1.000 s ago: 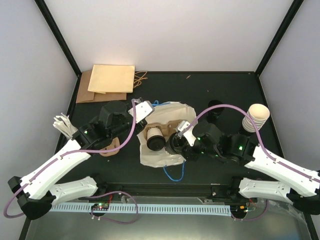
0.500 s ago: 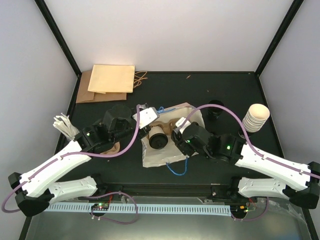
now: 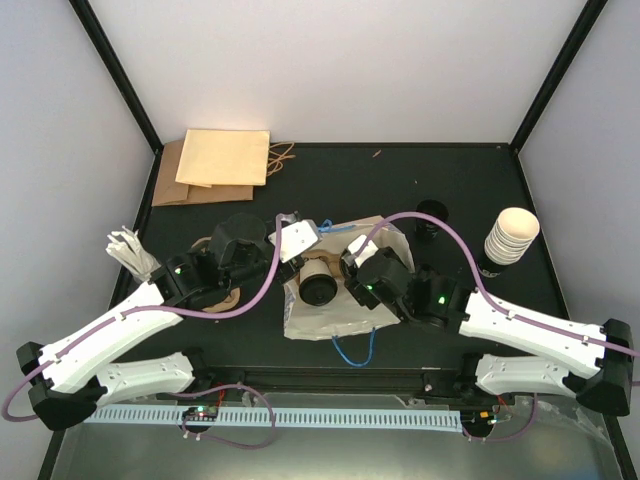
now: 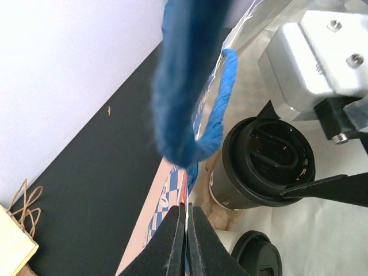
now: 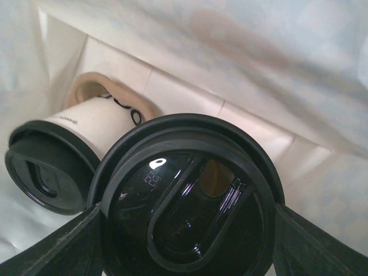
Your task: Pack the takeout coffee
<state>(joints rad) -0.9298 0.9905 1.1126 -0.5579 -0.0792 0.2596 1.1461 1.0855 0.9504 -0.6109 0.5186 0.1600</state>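
Deeper into the bag (image 3: 325, 322), right pincer (image 3: 352, 278) has carried cup (image 5: 184, 224).

The black table (image 3: 400, 180) carries flat brown paper bags (image 3: 220, 160) at 10 o'clock and a bundle of white packets (image 3: 125, 248) at 9. A paper bag (image 3: 320, 315) lies open at its centre, with black lids (image 3: 430, 215) at 2 and a stack of cream cups (image 3: 510, 235) at 3.

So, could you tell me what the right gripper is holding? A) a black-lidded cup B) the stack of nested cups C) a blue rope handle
A: the right gripper clasps the black-lidded cup inside the bag, whose edge the left gripper pinches.
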